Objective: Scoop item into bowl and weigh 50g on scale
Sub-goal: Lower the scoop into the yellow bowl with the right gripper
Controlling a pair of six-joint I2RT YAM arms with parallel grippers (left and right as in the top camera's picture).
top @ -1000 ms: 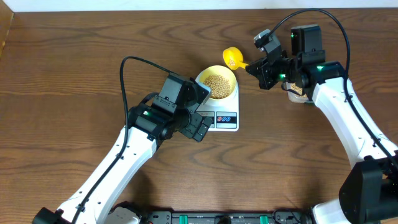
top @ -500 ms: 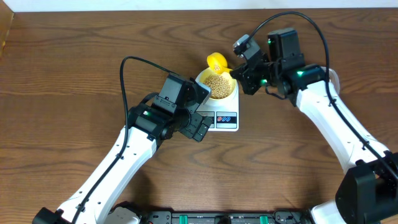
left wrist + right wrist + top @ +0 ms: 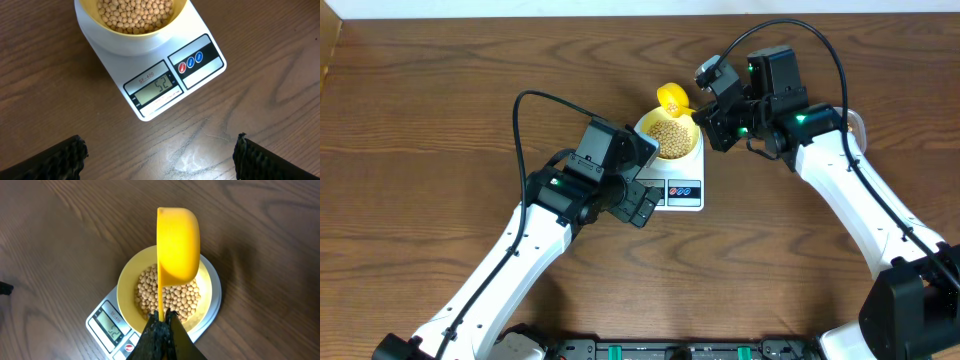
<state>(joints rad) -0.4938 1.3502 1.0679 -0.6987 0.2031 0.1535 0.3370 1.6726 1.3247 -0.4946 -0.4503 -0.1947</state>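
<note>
While right gripper [image 3: 161, 317] clamps scoop [image 3: 177, 245] tipped over bowl [image 3: 126, 280] to pour beans [image 3: 175, 297] — left gripper [image 3: 160, 150], jaws spread, probably watching scale [image 3: 165, 59].

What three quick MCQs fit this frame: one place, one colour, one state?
1. Where is the bowl relative to the scale? A on its platform; B beside it; C behind it, apart.
2. What colour is the scoop? A blue; B white; C yellow.
3. What is the right tool doing? A open, empty; B shut on the scoop's handle; C shut, empty.
Answers: 1 A, the bowl of beans sits on the round platform above the display. 2 C, the right wrist view shows it bright yellow. 3 B, the handle is pinched in the closed tool.
</note>
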